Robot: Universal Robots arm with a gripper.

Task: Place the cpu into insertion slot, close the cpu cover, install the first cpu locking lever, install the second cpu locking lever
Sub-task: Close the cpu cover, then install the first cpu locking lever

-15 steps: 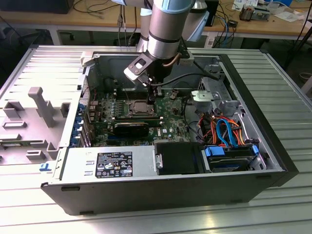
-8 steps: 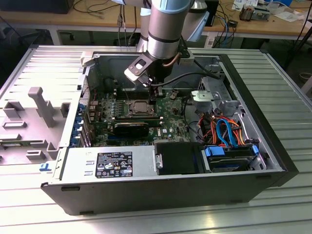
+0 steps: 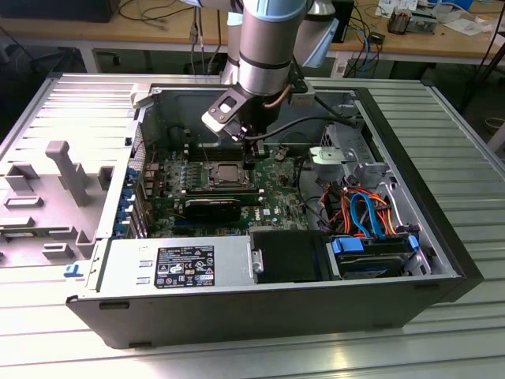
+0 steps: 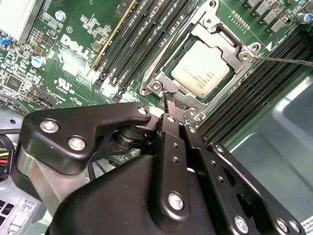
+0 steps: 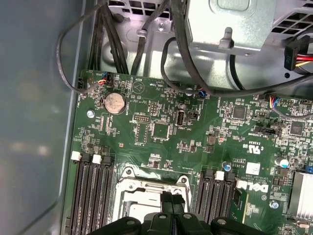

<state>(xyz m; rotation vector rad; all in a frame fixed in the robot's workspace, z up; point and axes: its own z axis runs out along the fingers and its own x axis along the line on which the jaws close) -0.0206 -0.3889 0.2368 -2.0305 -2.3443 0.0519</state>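
The cpu (image 4: 200, 68), a dull silver square, lies in the insertion slot (image 4: 161, 78) on the green motherboard. The cpu cover (image 4: 222, 41), a silver frame, lies flat around the chip. A thin locking lever (image 4: 286, 61) runs out from one corner of the socket. My gripper (image 4: 172, 99) is shut with nothing between its black fingers, and its tip is at the socket's edge. In the exterior view the gripper (image 3: 250, 155) hangs just to the right of the socket (image 3: 225, 174). In the first wrist view the fingertips (image 5: 167, 199) stand over the socket frame (image 5: 128, 187).
Long black memory slots (image 4: 142, 41) flank the socket on both sides. Black cables (image 5: 188, 73) and a grey drive cage (image 3: 341, 154) stand beyond the board. A power supply (image 3: 177, 264) and the case walls (image 3: 442, 213) box in the motherboard.
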